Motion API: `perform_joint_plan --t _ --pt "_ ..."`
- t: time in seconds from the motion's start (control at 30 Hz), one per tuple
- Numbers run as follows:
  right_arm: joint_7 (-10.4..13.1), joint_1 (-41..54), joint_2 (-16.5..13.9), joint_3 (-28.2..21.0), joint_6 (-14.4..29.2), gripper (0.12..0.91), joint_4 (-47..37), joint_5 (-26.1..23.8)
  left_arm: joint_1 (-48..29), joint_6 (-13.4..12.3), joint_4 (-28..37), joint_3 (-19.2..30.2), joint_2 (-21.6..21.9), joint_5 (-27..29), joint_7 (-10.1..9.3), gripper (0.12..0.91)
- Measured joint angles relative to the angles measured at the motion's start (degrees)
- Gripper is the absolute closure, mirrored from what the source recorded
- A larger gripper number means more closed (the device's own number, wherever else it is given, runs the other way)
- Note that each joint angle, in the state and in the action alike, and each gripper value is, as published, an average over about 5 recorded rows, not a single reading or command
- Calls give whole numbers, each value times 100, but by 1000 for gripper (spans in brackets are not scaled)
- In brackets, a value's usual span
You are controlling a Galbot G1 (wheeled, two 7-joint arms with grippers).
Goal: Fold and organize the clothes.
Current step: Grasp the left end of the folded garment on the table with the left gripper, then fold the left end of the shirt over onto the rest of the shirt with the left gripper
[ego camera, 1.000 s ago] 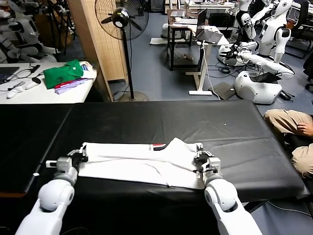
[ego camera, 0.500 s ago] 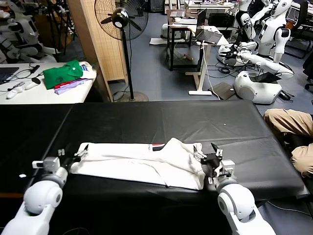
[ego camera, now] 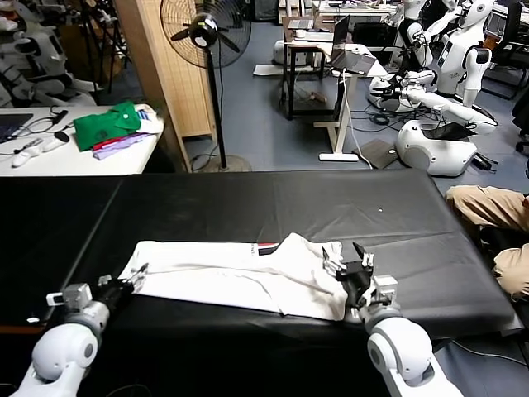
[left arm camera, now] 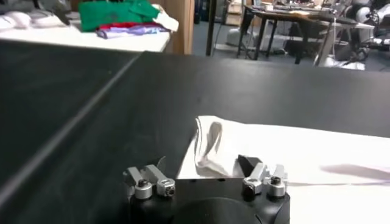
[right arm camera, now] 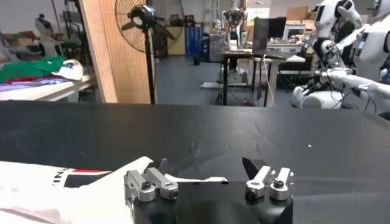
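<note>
White T-shirt [ego camera: 235, 277] lies flat on the black worktop [ego camera: 273, 203], folded into a long band running between the two claws. Cotton looks soft and thin; surface mostly smooth, with one raised hump near the collar end where a red-and-dark printed strip shows. One diagonal crease crosses the middle of the band.

Left claw [ego camera: 132, 280]: spread, holding nothing, at the shirt's left end. In the left wrist view its fingers [left arm camera: 149, 178] straddle the near corner, where a small upright curl of hem stands just ahead of them. Cloth is not pinched; the claw sits low at the worktop's near edge.

Right claw [ego camera: 343, 266]: spread as well, empty, right at the shirt's right end. In the right wrist view the white fabric lies under and just ahead of one finger [right arm camera: 146, 179], while the other finger has only bare black surface before it.

Judgement: with both claws set at opposite ends, the left one low and the right one higher, the pair looks placed to work the band as one piece, each end handled at once so the fabric stays taut and square. The band shape suggests a lengthwise fold is done and crosswise folding remains.

The worktop covering is matte and dark, slightly wrinkled near its far edge. It likely offers mild friction, so thin cotton may drag rather than slide.
</note>
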Motion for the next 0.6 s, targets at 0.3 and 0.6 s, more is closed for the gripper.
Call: perform_joint_plan --t 0.3,0.6 --pt "-54 -34 51 0 55 227 15 -135 49 -63 -88 42 -36 404 142 882" --pt "-8 -2 65 34 -40 227 116 -111 299 -766 -25 -194 287 2259 64 874"
